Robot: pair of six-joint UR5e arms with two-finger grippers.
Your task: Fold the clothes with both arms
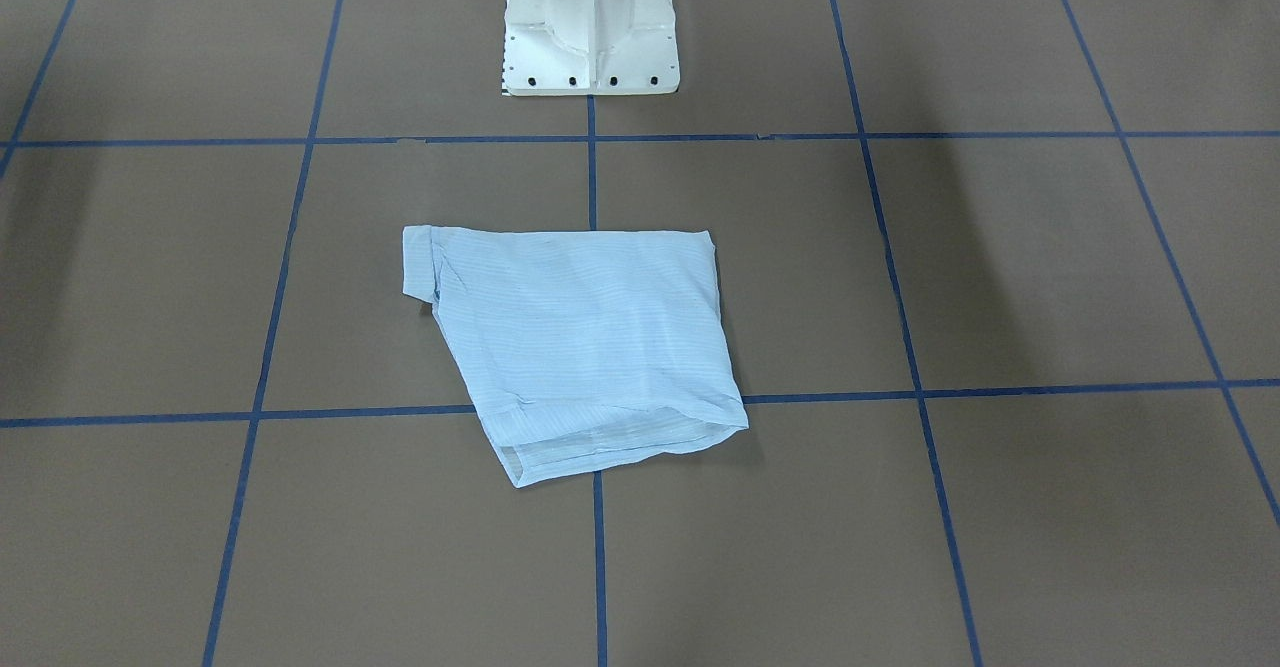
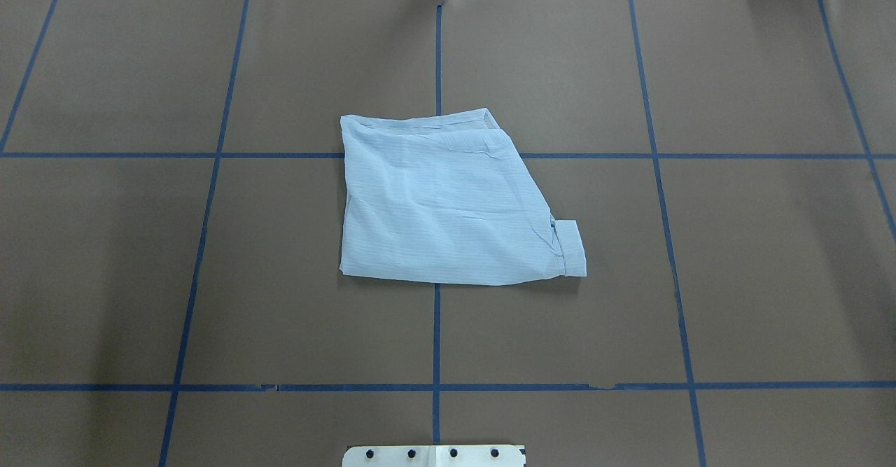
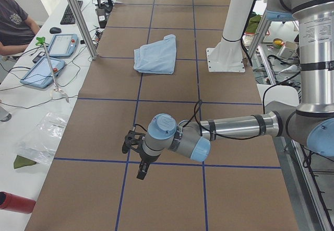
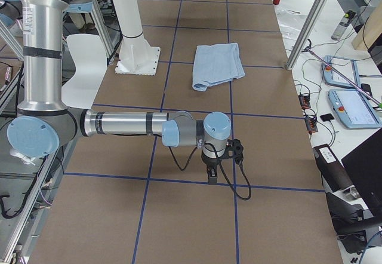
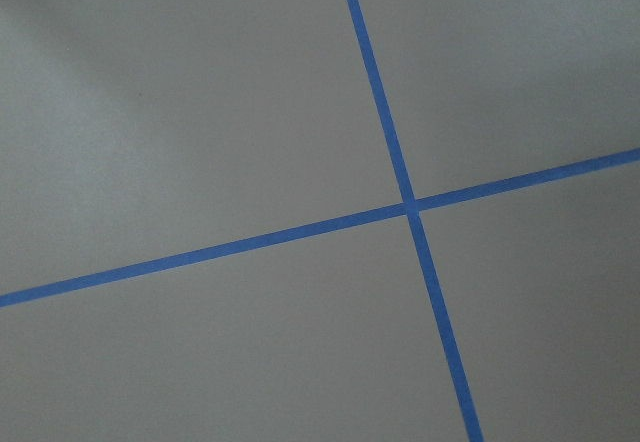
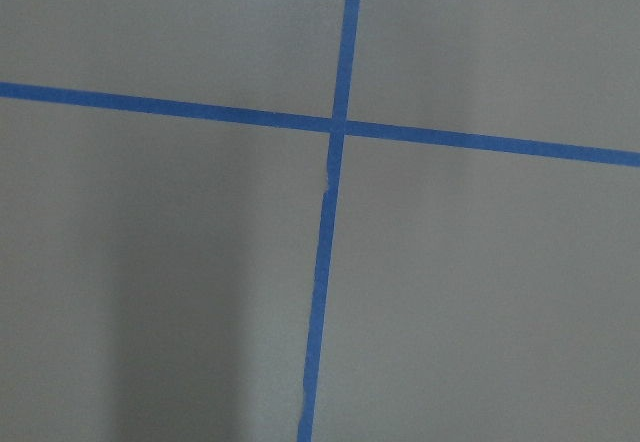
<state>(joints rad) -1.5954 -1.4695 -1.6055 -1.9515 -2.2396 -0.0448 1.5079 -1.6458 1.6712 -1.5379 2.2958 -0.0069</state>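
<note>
The light-blue shirt lies folded into a compact, roughly four-sided packet in the middle of the brown table, with a cuffed sleeve end sticking out at one corner. It also shows in the overhead view and both side views. My left gripper hangs over the table far from the shirt, near the table's left end. My right gripper hangs over the right end, also far from the shirt. Neither holds cloth. I cannot tell whether either is open or shut. Both wrist views show only table.
The white pedestal base stands behind the shirt. Blue tape lines grid the brown table. Tablets and cables lie on the operators' bench, where a person sits. A metal post stands at the table's far edge.
</note>
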